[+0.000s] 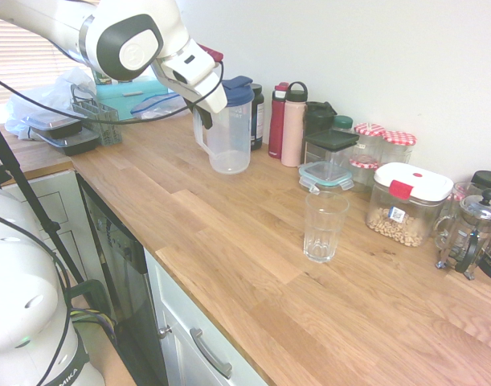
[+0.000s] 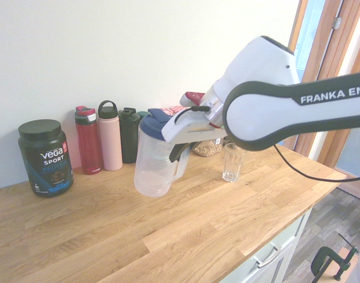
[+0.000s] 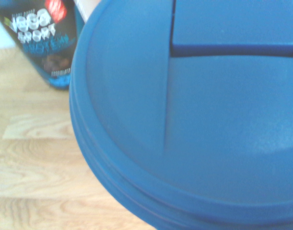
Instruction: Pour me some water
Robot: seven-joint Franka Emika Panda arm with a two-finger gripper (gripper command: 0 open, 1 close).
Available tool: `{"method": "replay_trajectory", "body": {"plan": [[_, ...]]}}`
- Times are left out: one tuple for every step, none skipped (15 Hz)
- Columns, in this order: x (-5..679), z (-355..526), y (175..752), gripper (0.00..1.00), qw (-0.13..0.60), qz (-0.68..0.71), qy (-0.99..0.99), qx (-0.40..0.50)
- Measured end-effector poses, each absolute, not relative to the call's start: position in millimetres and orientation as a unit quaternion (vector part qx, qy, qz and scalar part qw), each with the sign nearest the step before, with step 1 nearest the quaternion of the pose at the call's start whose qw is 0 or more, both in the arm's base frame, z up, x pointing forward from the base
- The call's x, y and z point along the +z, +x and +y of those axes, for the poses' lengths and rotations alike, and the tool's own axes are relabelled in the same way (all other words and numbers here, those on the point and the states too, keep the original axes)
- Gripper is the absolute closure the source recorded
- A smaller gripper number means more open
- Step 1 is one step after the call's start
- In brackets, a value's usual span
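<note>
blue lid (image 3: 194, 120) fills the wrist view from close by; beside it a dark protein tub (image 3: 43, 43) stands on the wooden counter (image 3: 36, 158).

1. grip state. gripper (image 2: 178, 154) is clamped on the handle of the clear pitcher (image 2: 156, 162), jaws drawn tight around it. in the second exterior view the pitcher hangs clear of the counter and tilts slightly; no water level can be made out through its wall.

2. target location. drinking glass (image 1: 324, 225) stands upright on the counter, near the front edge relative to the row of bottles (image 1: 287, 122) and storage jars (image 1: 406, 203) along the far wall. pitcher (image 1: 229, 129) is well apart from it, to the left and farther back in the first exterior view.

3. step in hand, as judged: lowering the pitcher to set it down on the counter.

4. procedure.
- keep the pitcher close to upright during travel so nothing spills from the spout.
- bring the spout just above the glass rim, spout side facing the glass, without touching the glass; it looks light and easy to knock over.
- roll the wrist slowly, start with a thin stream, and keep it centred in the glass.
- stay clear of the lidded containers (image 1: 329, 161) behind the glass.
</note>
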State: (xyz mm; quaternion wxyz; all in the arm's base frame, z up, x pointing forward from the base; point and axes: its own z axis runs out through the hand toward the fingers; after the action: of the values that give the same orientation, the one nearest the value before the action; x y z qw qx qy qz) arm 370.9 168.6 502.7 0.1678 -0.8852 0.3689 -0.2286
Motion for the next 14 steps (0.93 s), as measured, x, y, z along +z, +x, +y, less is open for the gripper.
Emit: {"method": "replay_trajectory", "body": {"plan": [[499,179,373,1.00,0.154,0.366,-0.889,-0.227],[497,189,376,1.00,0.142,0.363,-0.894,-0.222],[496,196,381,1.00,0.136,0.362,-0.896,-0.216],[492,204,386,1.00,0.131,0.364,-0.897,-0.213],[486,209,392,1.00,0.126,0.372,-0.896,-0.208],[480,213,397,1.00,0.122,0.379,-0.895,-0.202],[473,217,402,1.00,0.121,0.386,-0.893,-0.198],[465,218,406,1.00,0.119,0.391,-0.891,-0.195],[459,219,408,1.00,0.118,0.396,-0.890,-0.191],[455,221,408,1.00,0.115,0.398,-0.890,-0.189],[452,223,408,1.00,0.112,0.401,-0.889,-0.189],[450,223,408,0.00,0.109,0.405,-0.887,-0.192],[450,223,408,0.00,0.107,0.407,-0.886,-0.196],[449,222,408,0.00,0.108,0.409,-0.884,-0.199]]}}
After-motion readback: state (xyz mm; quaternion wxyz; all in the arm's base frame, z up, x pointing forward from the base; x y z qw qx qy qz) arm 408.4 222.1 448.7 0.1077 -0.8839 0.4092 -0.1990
